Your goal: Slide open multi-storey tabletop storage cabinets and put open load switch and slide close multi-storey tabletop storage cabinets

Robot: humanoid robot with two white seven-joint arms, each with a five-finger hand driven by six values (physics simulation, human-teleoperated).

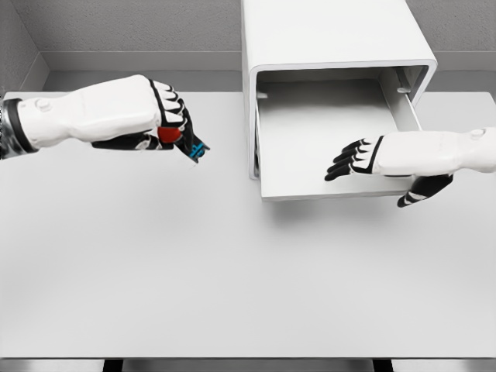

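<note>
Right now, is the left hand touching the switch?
Touching: in the head view the left hand has its fingers closed around the switch.

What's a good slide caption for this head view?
Left hand holds the load switch above the table; right hand rests open over the cabinet's pulled-out drawer.

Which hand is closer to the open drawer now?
Right. The right hand is over the open drawer; the left hand, holding the load switch, is off to its left.

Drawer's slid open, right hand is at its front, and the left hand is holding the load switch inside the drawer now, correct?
Not quite. In the head view the left hand holds the load switch above the table, left of the cabinet, not inside the drawer. The rest is right: drawer open, right hand at its front.
</note>
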